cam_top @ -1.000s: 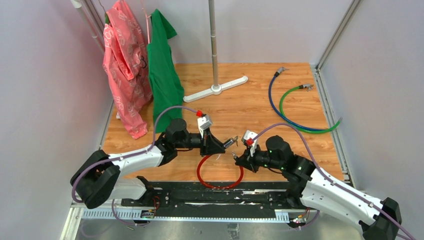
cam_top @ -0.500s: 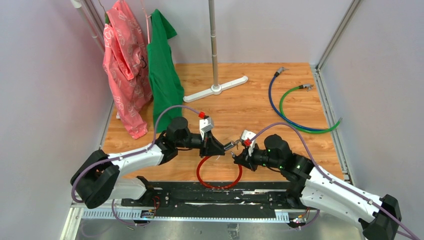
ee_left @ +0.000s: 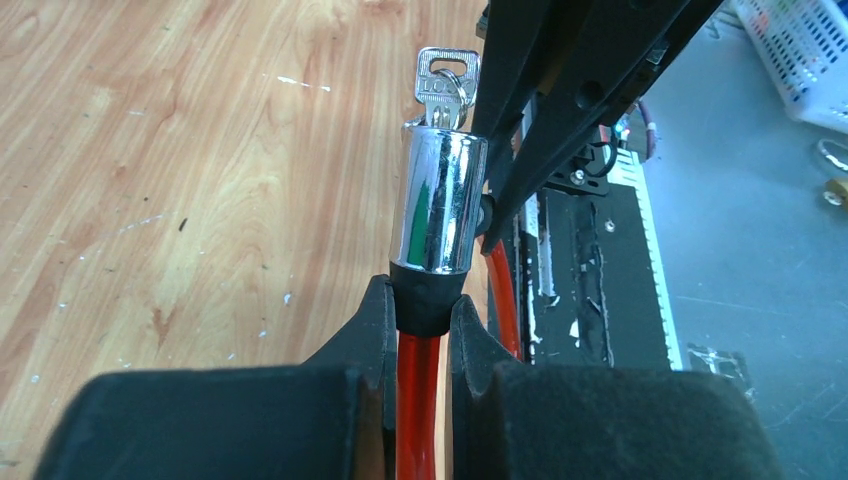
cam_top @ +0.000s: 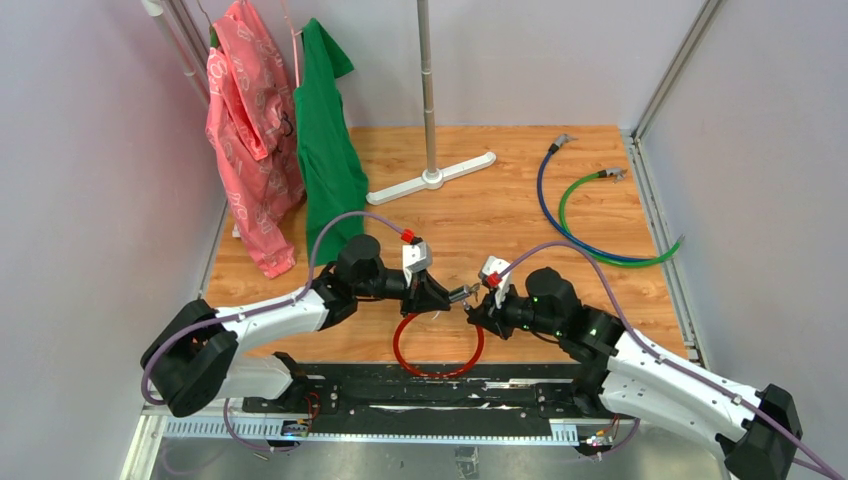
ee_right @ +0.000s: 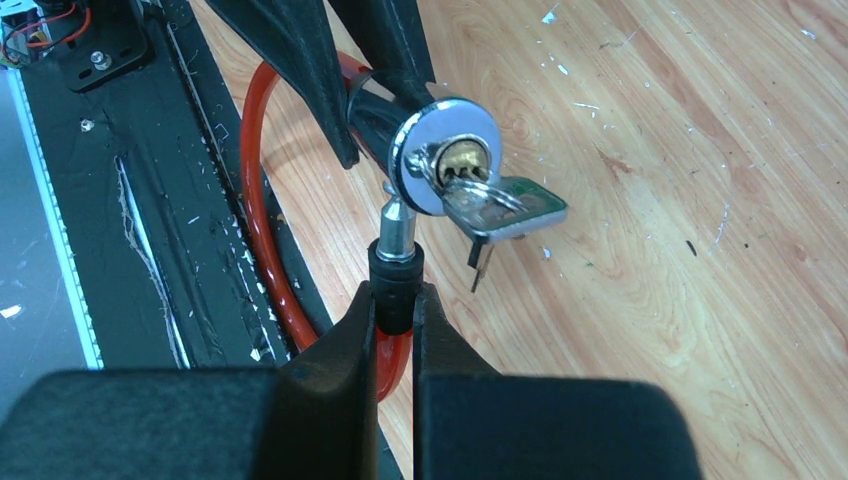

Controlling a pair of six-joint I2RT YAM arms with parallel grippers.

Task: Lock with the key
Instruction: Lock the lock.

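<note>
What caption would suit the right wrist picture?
Right claw holds the red cable's pin end at the chrome lock barrel, key in its keyhole.

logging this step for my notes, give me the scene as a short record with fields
lock: red cable lock, its loop running between the two grippers
lock body: chrome cylinder
key: in the cylinder's keyhole, no gripper on it
left gripper: shut on the cable just below the cylinder
right gripper: shut on the pin end, pin tip at the cylinder's side
pin seated: cannot tell
</note>
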